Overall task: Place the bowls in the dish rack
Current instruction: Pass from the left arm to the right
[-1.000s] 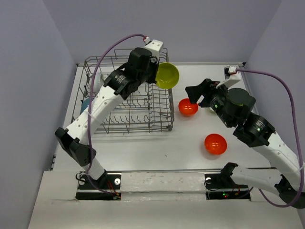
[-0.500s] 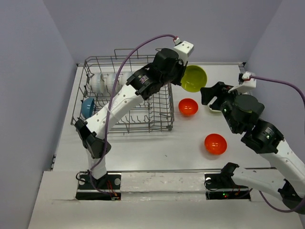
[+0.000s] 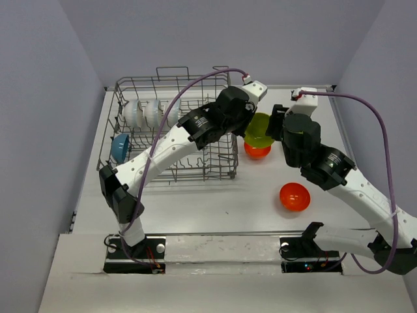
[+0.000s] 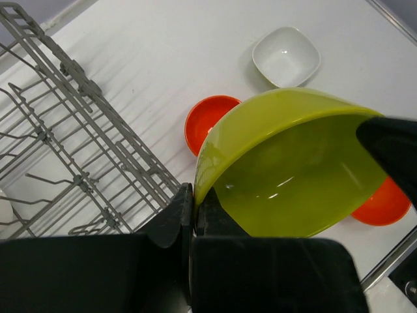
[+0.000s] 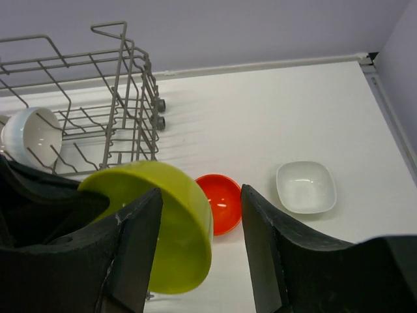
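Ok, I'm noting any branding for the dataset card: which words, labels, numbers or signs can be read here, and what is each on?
No text is readable in any view.
The yellow-green bowl, orange bowl, white dish and dish rack carry no print.
Pale specks on the left arm may be labels, but they are too small to read.

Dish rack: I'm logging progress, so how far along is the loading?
Done: white bowls and a blue bowl stand in the dish rack. In hand: the left jaws pinch a green bowl, right jaws open at it. Left: two orange bowls and a square white bowl on the table.
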`<state>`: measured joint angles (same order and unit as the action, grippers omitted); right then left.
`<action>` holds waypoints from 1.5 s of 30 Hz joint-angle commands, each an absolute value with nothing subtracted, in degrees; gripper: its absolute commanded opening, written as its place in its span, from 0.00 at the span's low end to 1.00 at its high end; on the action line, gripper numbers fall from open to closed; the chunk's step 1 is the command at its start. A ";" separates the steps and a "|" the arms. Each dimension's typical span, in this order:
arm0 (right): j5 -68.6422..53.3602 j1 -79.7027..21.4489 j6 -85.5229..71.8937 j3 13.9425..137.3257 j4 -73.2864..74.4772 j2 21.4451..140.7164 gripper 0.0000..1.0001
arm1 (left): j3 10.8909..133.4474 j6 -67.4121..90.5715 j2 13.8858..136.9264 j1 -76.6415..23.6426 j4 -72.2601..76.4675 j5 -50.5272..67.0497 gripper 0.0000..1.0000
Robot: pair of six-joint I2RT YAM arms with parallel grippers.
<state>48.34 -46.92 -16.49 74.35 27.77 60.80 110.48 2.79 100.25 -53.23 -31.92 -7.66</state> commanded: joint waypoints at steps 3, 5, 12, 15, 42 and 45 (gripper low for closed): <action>53.08 -47.11 -12.57 79.01 23.12 62.23 0.52 | 107.85 2.29 93.61 -54.14 -28.04 -8.35 0.00; 52.91 -47.11 -12.48 79.01 22.77 62.49 0.47 | 107.14 2.20 92.99 -54.23 -28.04 -8.61 0.00; 51.68 -47.11 -12.57 78.58 23.29 61.96 0.45 | 107.75 1.06 93.07 -54.32 -28.39 -9.49 0.00; 50.89 -47.11 -13.01 78.49 23.55 61.26 0.49 | 109.68 0.35 94.92 -54.32 -29.61 -9.93 0.00; 47.72 -47.11 -15.56 76.82 26.72 61.08 0.52 | 116.19 0.35 99.76 -54.32 -31.38 -10.28 0.00; 47.64 -47.11 -15.64 76.90 26.63 61.61 0.52 | 115.66 0.35 99.05 -54.32 -31.55 -10.28 0.00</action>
<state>46.94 -46.92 -15.00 76.34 27.03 61.84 114.13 0.86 101.19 -53.95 -33.39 -10.13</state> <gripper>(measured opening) 0.521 0.048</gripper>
